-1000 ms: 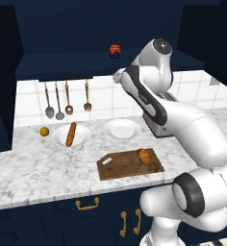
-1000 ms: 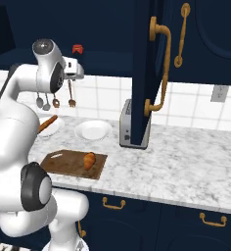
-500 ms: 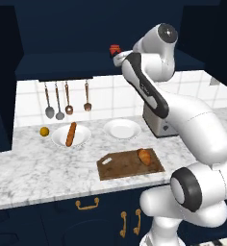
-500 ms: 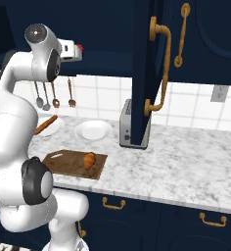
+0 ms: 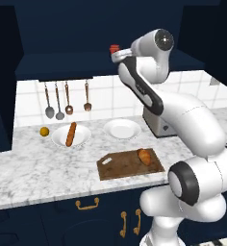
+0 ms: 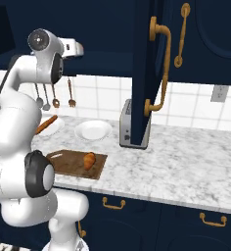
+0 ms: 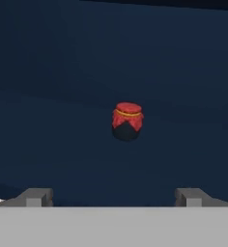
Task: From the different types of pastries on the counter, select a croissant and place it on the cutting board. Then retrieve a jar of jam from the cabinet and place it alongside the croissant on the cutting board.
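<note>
One jar of jam upright on cabinet shelf, ahead of spread pincer, apart.

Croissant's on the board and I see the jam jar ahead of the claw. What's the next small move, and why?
Probably ease the open claw straight forward toward the jar of jam. The jar stands apart from the fingertips on the cabinet shelf, roughly centred between them.

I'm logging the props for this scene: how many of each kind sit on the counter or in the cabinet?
Croissant: 1
Baguette: 1
White plates: 2
Cutting board: 1
Orange fruit: 1
Toaster: 1
Jar of jam: 1
Total: 8
</note>
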Tool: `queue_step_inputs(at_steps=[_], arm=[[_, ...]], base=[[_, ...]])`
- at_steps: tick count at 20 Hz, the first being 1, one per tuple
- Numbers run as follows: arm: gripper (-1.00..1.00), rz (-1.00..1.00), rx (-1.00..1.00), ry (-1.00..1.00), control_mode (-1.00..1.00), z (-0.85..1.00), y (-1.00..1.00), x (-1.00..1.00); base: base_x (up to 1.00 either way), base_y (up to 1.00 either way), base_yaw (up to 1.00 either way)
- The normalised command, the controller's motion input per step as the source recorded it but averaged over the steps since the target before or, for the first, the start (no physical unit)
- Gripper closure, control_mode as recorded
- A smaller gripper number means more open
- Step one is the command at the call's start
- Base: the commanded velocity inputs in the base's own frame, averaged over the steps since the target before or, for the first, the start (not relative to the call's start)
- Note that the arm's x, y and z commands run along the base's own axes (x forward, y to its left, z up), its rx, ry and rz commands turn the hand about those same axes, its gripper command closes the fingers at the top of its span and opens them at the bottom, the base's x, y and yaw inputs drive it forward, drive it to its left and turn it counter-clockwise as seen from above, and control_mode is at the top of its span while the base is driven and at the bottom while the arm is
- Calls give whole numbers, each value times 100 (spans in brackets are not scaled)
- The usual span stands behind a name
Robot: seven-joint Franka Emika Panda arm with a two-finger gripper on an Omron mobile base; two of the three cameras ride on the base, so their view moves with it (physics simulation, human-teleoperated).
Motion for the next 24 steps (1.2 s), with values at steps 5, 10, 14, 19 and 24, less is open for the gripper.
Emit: queue_step_inputs(at_steps=[5, 10, 14, 19, 24], arm=[[-100, -5, 0, -4, -100, 5, 0, 45], [-100, -10, 0, 0, -100, 0, 0, 39], [-100, -5, 1, 0, -100, 0, 8, 18], [-100, 0, 10, 0, -100, 0, 7, 25], [-100, 0, 0, 0, -100, -2, 0, 2]], base=[[0, 0, 0], [0, 0, 0], [0, 0, 0], [0, 0, 0], [0, 0, 0]])
